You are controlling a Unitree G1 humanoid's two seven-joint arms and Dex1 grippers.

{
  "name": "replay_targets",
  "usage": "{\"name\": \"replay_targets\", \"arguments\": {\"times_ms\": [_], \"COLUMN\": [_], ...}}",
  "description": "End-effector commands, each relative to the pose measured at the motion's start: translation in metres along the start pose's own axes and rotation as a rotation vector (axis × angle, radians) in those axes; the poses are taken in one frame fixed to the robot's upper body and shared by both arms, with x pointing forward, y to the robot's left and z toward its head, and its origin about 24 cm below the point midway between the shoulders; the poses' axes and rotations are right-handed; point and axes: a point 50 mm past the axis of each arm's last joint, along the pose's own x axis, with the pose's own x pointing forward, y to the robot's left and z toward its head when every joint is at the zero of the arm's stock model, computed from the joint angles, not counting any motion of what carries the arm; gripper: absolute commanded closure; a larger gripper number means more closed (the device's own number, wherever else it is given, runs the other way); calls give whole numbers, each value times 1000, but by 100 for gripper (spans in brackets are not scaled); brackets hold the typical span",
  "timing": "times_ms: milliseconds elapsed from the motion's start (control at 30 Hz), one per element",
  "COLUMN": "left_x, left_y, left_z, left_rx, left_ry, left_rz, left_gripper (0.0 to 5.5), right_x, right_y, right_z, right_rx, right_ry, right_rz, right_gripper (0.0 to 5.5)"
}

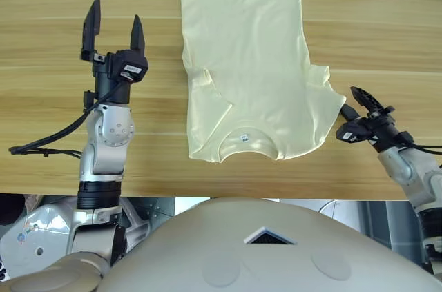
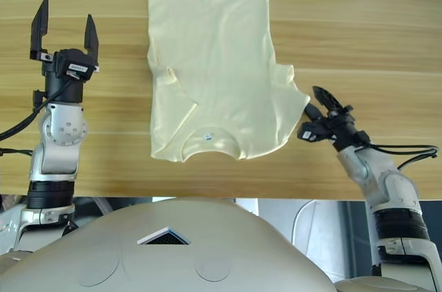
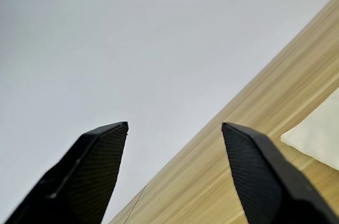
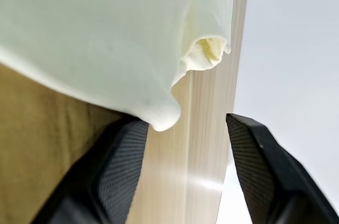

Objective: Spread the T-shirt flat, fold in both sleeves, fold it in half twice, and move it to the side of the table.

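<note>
A pale yellow T-shirt (image 1: 248, 71) lies on the wooden table (image 1: 55, 2), collar toward the near edge. Its left sleeve is folded in over the body; the right sleeve (image 1: 324, 99) still sticks out. My left gripper (image 1: 114, 26) stands open and upright over bare wood, well left of the shirt. A corner of the T-shirt (image 3: 318, 134) shows past its fingers (image 3: 79, 176). My right gripper (image 1: 359, 109) is open, right beside the right sleeve's edge. In the right wrist view the T-shirt (image 4: 106, 38) hangs just above the open fingers (image 4: 119, 166).
The near table edge (image 1: 207, 197) runs just below the collar. Bare wood lies on both sides of the shirt. A black cable (image 1: 48, 143) trails from the left arm across the table's near left part.
</note>
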Motion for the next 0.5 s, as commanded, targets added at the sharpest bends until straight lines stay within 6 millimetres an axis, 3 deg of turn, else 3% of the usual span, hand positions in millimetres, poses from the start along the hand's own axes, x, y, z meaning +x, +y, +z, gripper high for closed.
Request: {"name": "replay_targets", "arguments": {"times_ms": [33, 267, 400, 500], "left_x": [1, 1, 2, 2], "left_y": [-2, -7, -8, -7], "left_z": [2, 4, 4, 4], "left_rx": [-11, -22, -21, -20], "left_ry": [-3, -7, -9, -10], "left_rz": [-16, -31, -40, -40], "left_gripper": [221, 218, 218, 218], "right_x": [-8, -4, -2, -1], "right_y": [25, 27, 31, 34], "right_z": [-3, 1, 3, 3], "right_rx": [-15, -36, -44, -48], "right_ry": [20, -11, -19, -18], "right_rz": [141, 156, 167, 173], "right_gripper": [281, 380, 384, 418]}}
